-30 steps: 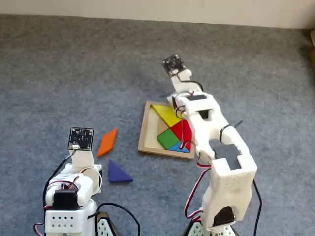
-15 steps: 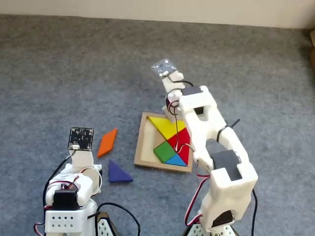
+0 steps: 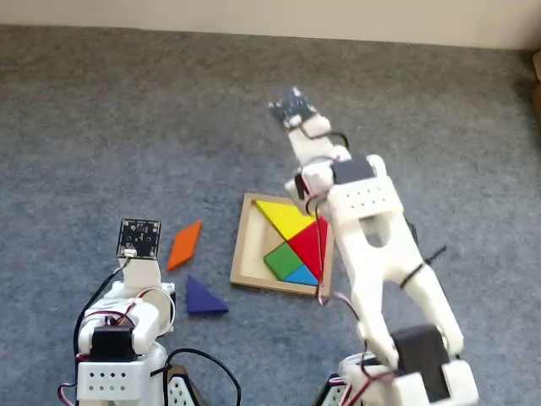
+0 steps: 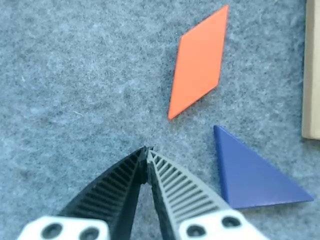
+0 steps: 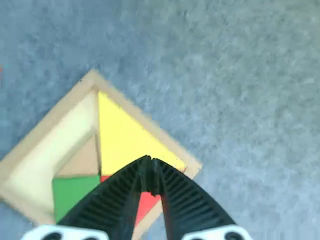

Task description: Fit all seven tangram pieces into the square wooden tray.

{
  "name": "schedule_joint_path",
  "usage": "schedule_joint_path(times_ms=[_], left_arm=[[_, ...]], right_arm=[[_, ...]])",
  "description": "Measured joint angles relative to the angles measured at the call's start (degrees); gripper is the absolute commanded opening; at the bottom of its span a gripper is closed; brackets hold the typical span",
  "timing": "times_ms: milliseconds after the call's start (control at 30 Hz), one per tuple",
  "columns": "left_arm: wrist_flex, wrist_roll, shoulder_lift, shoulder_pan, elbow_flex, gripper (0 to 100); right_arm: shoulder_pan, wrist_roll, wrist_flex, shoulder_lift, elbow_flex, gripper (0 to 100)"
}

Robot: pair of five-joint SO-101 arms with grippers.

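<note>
- tray [image 3: 240, 249] is sitting on the carpet [image 3: 127, 127], partly filled with coloured pieces [image 3: 287, 220]
- orange parallelogram [image 3: 184, 244] and dark blue triangle [image 3: 203, 298] are lying outside, left of it
- left gripper [image 4: 147, 152] is hovering near both, fingers together
- right gripper [image 5: 148, 167] is hanging over the tray, fingers together

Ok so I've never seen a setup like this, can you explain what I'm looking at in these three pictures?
These are two small white robot arms, the left arm and the right arm, standing on a grey carpet. One picture looks down from above. The other two come from a camera on each arm's wrist, looking along its tool. The left tool is shut and holds nothing. Near it on the carpet lie an orange parallelogram and a dark blue triangle. The right tool is shut and empty too, above a square wooden tray. A yellow piece, a red piece, a green piece and a light blue piece lie in the tray.
</note>
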Motion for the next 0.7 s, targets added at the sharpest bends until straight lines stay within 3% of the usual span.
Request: schedule_joint_path(times_ms=[333,467,700], left_arm=[[0.0,0.0,0.0,0.0,0.0,1],[0.0,0.0,0.0,0.0,0.0,1],[0.0,0.0,0.0,0.0,0.0,1]], right_arm=[[-0.1,-16.1,0.0,-23.0,22.5,0.5],[0.6,-18.5,0.0,-33.8,30.9,0.5],[8.5,-19.3,0.0,-55.4,46.9,0.5]])
